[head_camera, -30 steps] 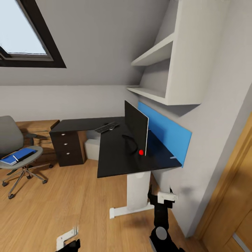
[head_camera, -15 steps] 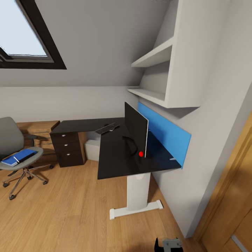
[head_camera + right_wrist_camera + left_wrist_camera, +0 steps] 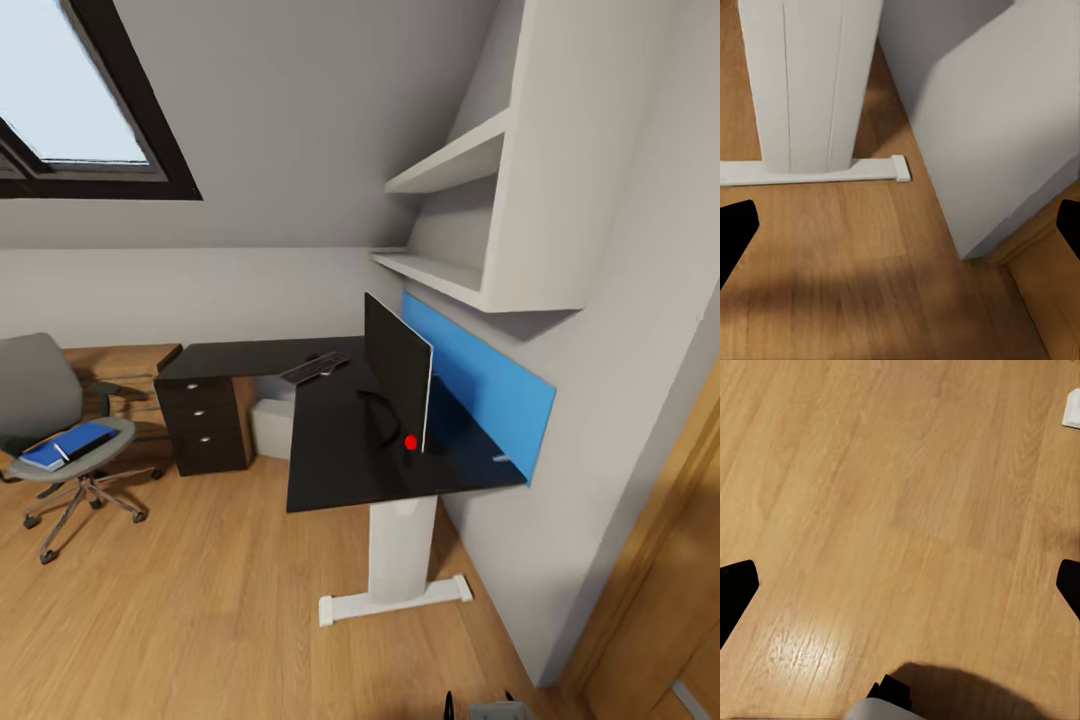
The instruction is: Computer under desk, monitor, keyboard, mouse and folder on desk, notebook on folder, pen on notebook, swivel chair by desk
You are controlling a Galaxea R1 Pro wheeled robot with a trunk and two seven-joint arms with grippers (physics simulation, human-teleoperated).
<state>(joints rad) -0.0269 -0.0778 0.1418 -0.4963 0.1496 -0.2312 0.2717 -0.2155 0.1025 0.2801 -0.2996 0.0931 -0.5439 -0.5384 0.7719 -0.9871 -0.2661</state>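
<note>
Head view first, from left to right: we see the swivel chair (image 3: 50,420) standing on the wooden floor (image 3: 200,600) well apart from the desk (image 3: 340,450), its grey seat carrying the folder (image 3: 68,445), bright blue and lying flat, with the notebook (image 3: 88,444) resting as a dark strip on top of it. Behind the chair a low wooden shelf unit (image 3: 125,365) sits against the wall, under the dark-framed skylight (image 3: 80,120). Next comes the black drawer unit (image 3: 205,425) with its silver knobs, at the end of the desk's rear wing. On that wing, near the corner, the keyboard (image 3: 314,368) lies flat. Below the desk top in the corner a pale grey box shows, which we take for the computer (image 3: 270,425). Further right the monitor (image 3: 397,370) stands upright on the desk, seen nearly edge-on, just in front of the blue wall panel (image 3: 480,400); a red dot sits near its lower edge. White shelves (image 3: 450,210) hang above. The desk's white leg (image 3: 400,555) meets the floor below. In the left wrist view our left gripper (image 3: 900,585) hangs over bare floor, fingertips (image 3: 735,592) spread wide at the frame edges, grasping nothing. In the right wrist view our right gripper (image 3: 900,232) is likewise released, spread fingers pointing toward the desk leg's foot and the wall corner.
</note>
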